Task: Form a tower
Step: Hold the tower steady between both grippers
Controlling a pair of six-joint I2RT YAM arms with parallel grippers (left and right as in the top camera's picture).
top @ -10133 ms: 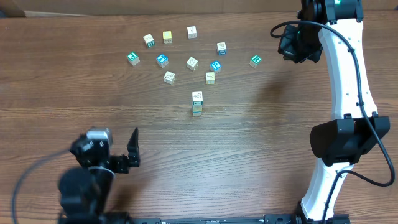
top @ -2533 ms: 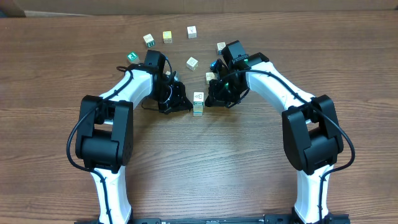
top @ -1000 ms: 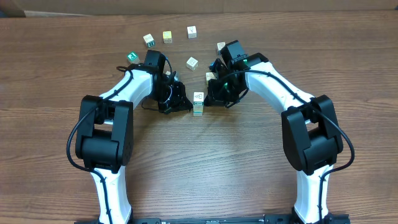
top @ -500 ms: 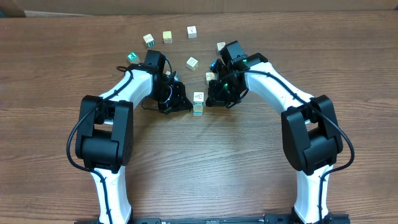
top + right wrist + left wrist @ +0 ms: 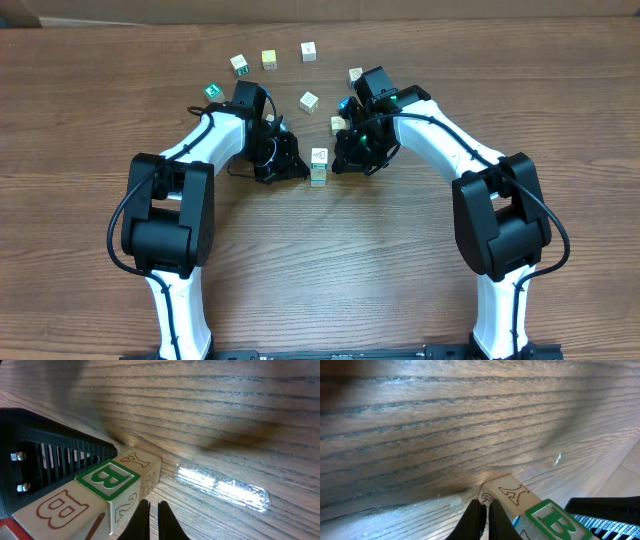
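Tower of small pale wooden letter cubes with blue and green print (image 5: 318, 166) stands near the middle of the brown wood-grain table (image 5: 400, 260), flanked by both my clenched, empty grippers.
My left gripper (image 5: 302, 172) and right gripper (image 5: 336, 164) each have their fingers pressed together with nothing between them. The tips are low and just beside the tower, on opposite sides. I judge they are placed to nudge the cubes square or steady the column, not to lift. I cannot tell whether either tip actually touches. One tower, two grippers. My right wrist view shows three cubes in the tower: a Y face nearest the table, then a green B, then a red B. Beyond it I count seven loose letter cubes (image 5: 269, 59) in plain view, apart from the tower. A blue cube (image 5: 346, 103) is partly hidden by my right arm, and more may lie under my arms.
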